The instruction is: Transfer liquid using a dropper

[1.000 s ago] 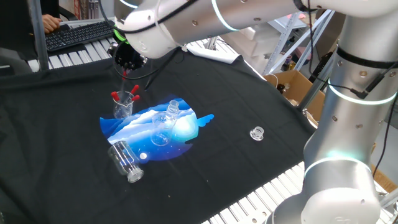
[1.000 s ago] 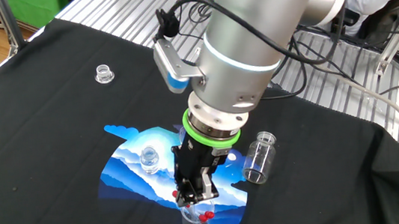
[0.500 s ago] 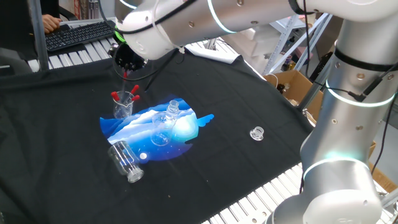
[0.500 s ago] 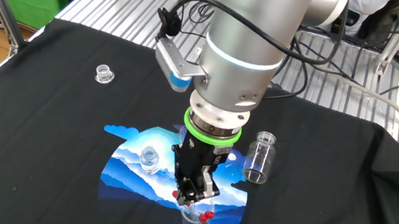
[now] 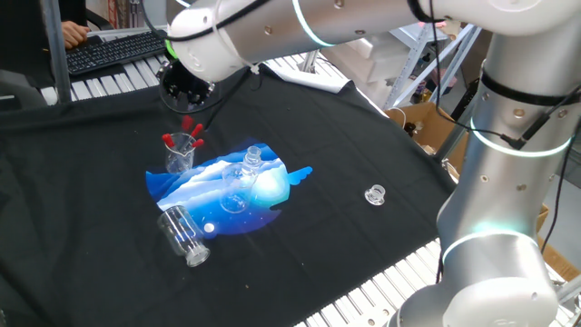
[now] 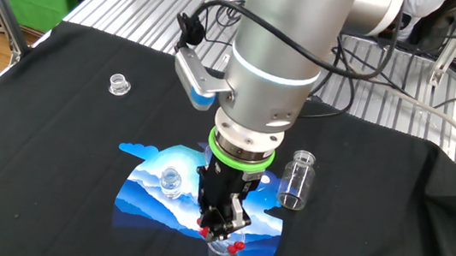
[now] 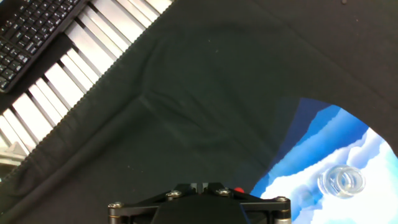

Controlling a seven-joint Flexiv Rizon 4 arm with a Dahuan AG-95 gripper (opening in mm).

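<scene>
Three red-bulbed droppers [image 5: 187, 130] in one beaker [image 5: 179, 156], two bottles [image 5: 250, 163], one jar [image 5: 182, 235], one cap [image 5: 375, 194].

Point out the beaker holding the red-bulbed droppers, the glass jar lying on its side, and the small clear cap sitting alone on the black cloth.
Beaker [image 5: 179, 156], one fixed view: on its clear glass wall.
Glass jar [image 5: 182, 234], one fixed view: on the middle of its body.
Small clear cap [image 5: 375, 194], one fixed view: on its top.

Bright, even overhead light fills all three views, with soft faint shadows on the black cloth [image 5: 345, 136]. The silver arm [image 6: 287, 44] shows mild glare. Pictures are reasonably sharp.
</scene>
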